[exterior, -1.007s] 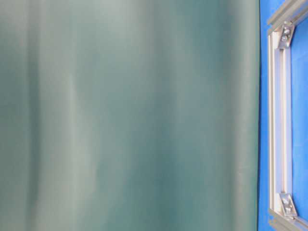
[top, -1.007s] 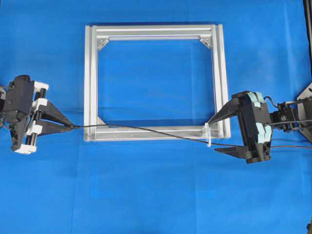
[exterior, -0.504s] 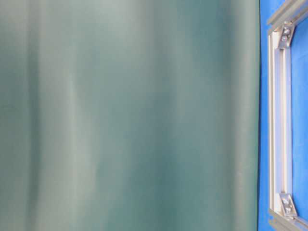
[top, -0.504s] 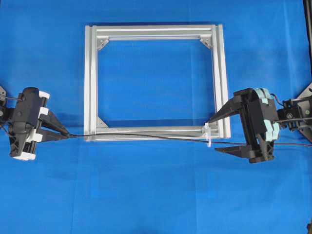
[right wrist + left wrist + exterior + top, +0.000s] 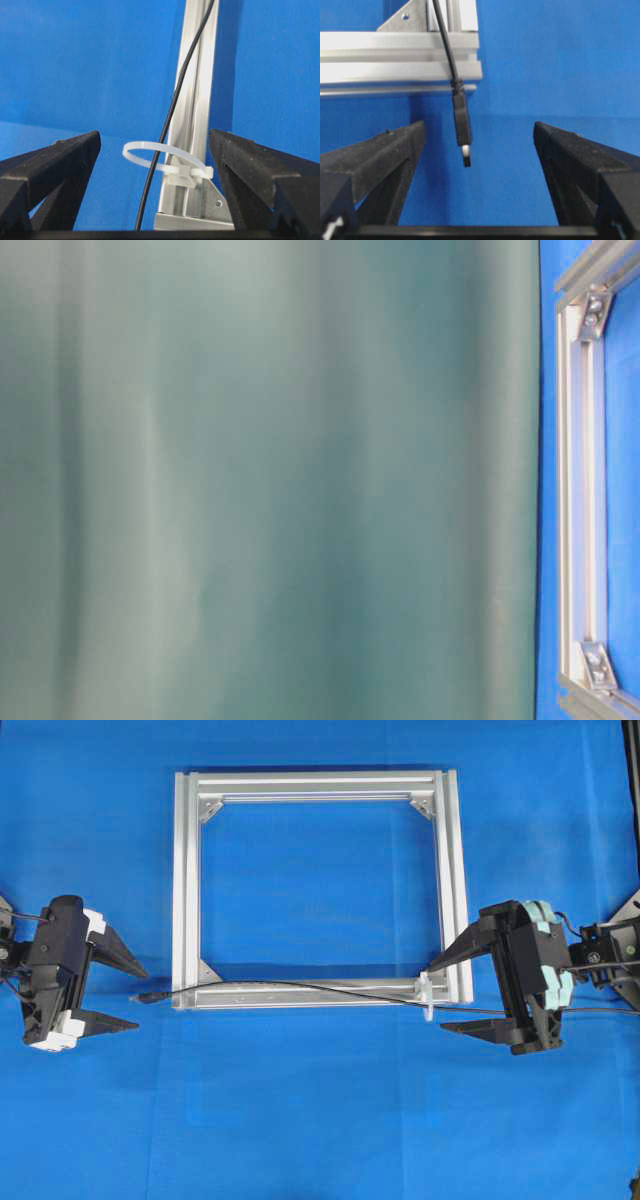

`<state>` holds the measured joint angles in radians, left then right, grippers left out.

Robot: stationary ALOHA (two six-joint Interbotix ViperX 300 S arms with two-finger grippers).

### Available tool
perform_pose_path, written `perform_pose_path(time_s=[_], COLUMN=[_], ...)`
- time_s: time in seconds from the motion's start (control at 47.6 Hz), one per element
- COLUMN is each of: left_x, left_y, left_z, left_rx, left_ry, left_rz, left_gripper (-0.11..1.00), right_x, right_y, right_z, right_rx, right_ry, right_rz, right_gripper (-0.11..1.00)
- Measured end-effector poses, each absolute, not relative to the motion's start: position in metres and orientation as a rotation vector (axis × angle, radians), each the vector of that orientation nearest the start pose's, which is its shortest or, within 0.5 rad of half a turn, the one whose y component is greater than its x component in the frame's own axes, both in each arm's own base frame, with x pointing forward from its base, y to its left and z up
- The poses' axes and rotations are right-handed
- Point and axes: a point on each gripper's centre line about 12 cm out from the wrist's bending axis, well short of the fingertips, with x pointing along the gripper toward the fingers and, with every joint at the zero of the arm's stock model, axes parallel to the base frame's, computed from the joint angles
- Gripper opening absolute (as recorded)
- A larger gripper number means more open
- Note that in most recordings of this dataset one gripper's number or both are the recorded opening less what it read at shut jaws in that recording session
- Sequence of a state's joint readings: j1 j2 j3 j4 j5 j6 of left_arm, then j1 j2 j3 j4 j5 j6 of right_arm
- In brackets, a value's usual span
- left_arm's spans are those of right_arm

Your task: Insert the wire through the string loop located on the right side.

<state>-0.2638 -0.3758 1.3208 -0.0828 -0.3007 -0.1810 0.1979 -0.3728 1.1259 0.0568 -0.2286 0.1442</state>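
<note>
The wire's dark plug lies loose on the blue cloth between the fingers of my left gripper, which is open and not touching it. In the left wrist view the plug points toward the camera with wide gaps to both fingers of the left gripper. The wire runs along the frame's near rail and passes through the string loop. The string loop stands at the frame's lower right corner. My right gripper is open, its fingers either side of the loop without touching it, the same in the right wrist view.
A square aluminium frame with silver corner brackets lies on the blue cloth. The wire continues past the right gripper off the right edge. The table-level view is mostly filled by a blurred grey-green surface, with a strip of frame at its right.
My left gripper has opened and let go of the plug, which now lies free on the cloth. The taut wire has slackened into a curve over the rail. The right gripper has risen a little.
</note>
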Motion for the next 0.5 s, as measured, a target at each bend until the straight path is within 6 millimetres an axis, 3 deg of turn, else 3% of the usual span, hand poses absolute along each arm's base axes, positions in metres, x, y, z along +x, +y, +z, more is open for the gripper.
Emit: perform_pose_path(time_s=[0.168,0.504], left_x=[0.213,0.208], left_y=[-0.053,-0.044], left_z=[0.133,0.165], left_rx=[-0.166,-0.193], left_ry=[0.598,0.523], left_rz=[-0.153,-0.134], left_gripper=[0.82,0.82], right_x=[0.263,0.265], right_y=[0.051,0.052], right_z=[0.165,0.186], right_rx=[0.139,0.137], right_ry=[0.546,0.553], right_rz=[0.128,0.132], right_gripper=[0.95,0.95])
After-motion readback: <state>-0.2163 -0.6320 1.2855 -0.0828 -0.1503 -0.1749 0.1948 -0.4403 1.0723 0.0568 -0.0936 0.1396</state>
